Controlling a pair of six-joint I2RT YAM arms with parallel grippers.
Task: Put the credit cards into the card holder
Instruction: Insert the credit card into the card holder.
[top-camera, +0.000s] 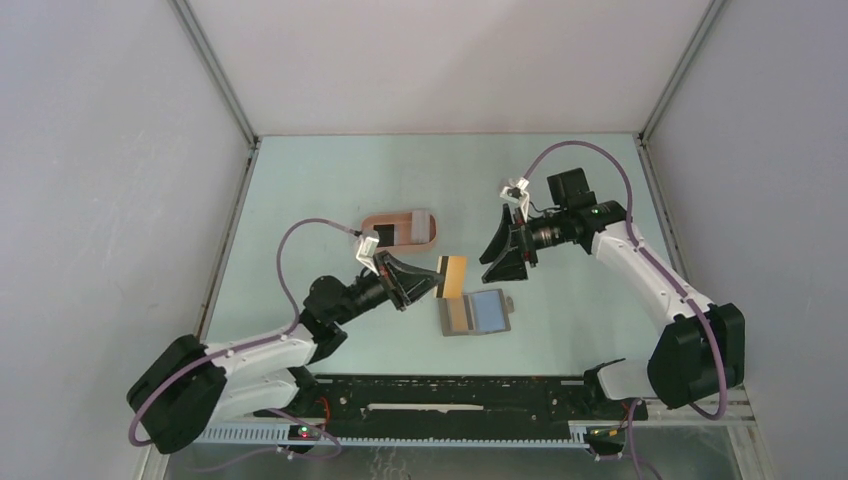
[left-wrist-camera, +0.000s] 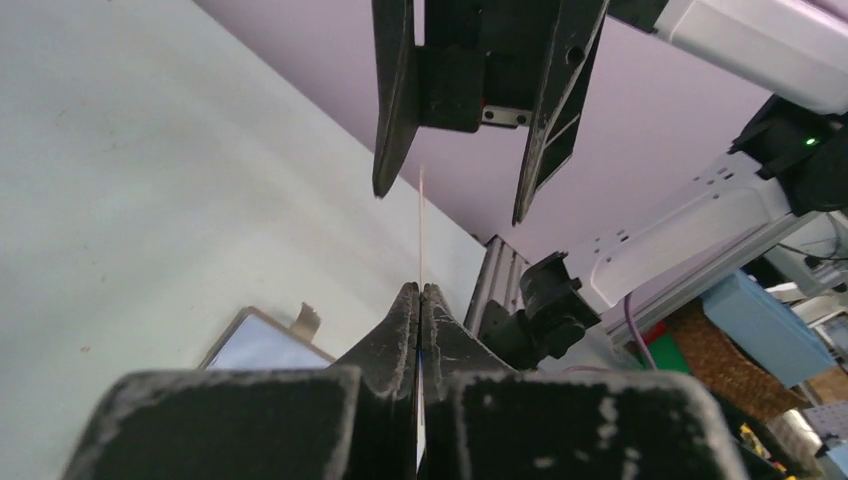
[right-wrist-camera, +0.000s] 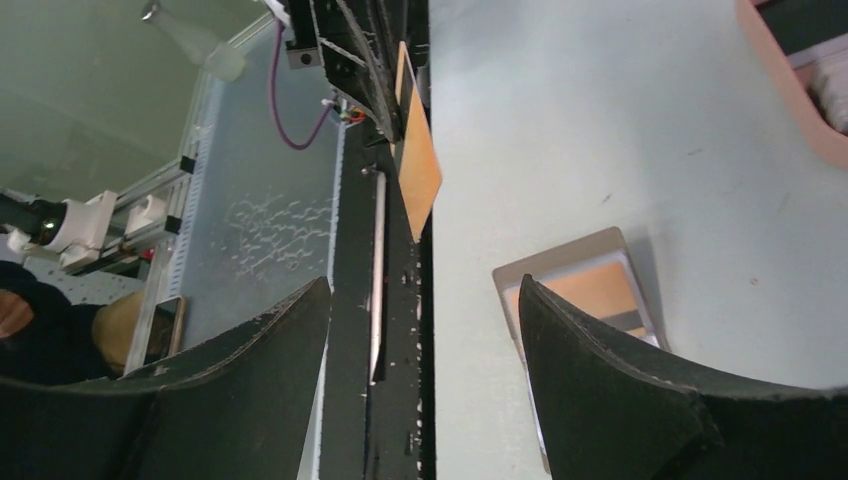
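One yellow-orange card (top-camera: 453, 277) pinched in left claw (top-camera: 436, 281) | right claw (top-camera: 493, 270) spread, near card

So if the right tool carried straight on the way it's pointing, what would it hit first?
Probably the yellow-orange card held out by the left tool. Seen from the right tool, it sits straight ahead, lined up with the gap between its open fingers; depth is hard to judge.

No legible text, labels, numbers — cards, wallet, arms all unmarked.
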